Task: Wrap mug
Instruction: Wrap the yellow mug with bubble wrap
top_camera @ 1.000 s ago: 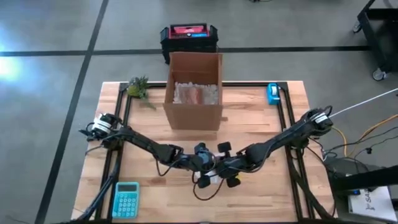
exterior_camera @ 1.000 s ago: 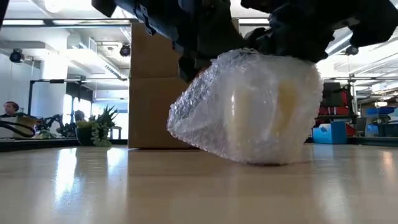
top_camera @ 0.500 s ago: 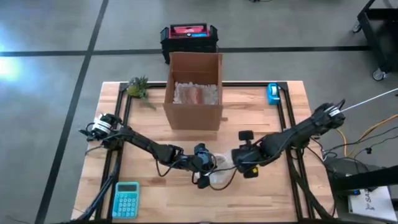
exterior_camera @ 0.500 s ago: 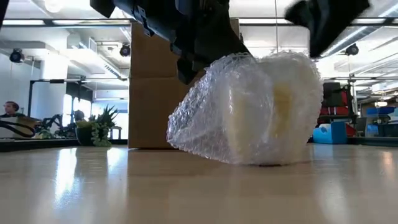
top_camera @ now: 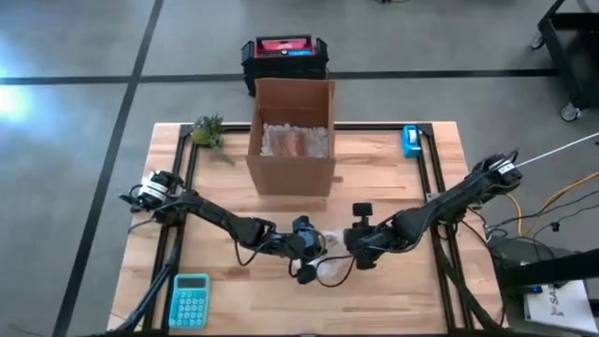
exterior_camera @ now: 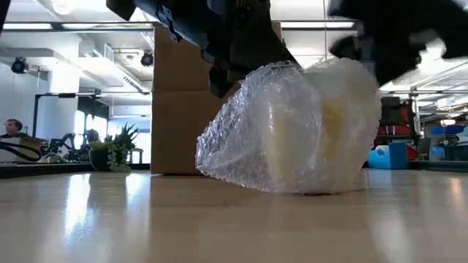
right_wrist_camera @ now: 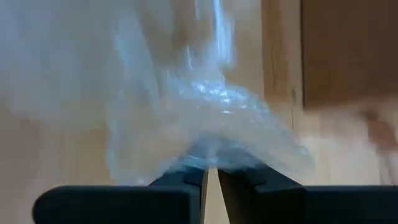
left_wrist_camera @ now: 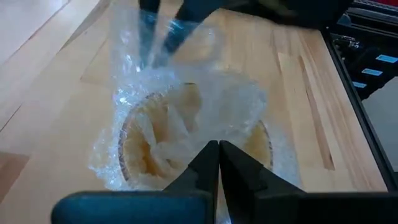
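The pale mug [left_wrist_camera: 261,146] sits inside clear bubble wrap [exterior_camera: 292,131], a bundle resting on the table [top_camera: 243,300] near its middle [top_camera: 328,265]. My left gripper [top_camera: 307,251] comes at the bundle from the left and is shut at its top [left_wrist_camera: 217,149]. From the right, my right gripper [top_camera: 356,245] reaches the bundle's other side with its fingers almost together [right_wrist_camera: 210,173]; it is blurred in the low view [exterior_camera: 395,40]. My left gripper pinches the bubble wrap bunched over the mug's mouth [left_wrist_camera: 202,134] between its two fingers, slanting down from the table's left. The bundle's underside stays on the table. My right gripper has a bunched fold of the wrap [right_wrist_camera: 214,155] at its fingertips, coming from the table's right; the layers cannot be told.
An open cardboard box [top_camera: 290,140] with padding stands behind the bundle. A teal calculator [top_camera: 190,300] lies at the near left, a small plant [top_camera: 208,131] at the far left, a blue tape dispenser [top_camera: 410,140] at the far right. People sit in the room beyond.
My right gripper lifted off the top of the bundle and drew back toward the table's right, then came back toward the bundle. The wrapped mug stayed on the table; its right side sprang up a little once released.
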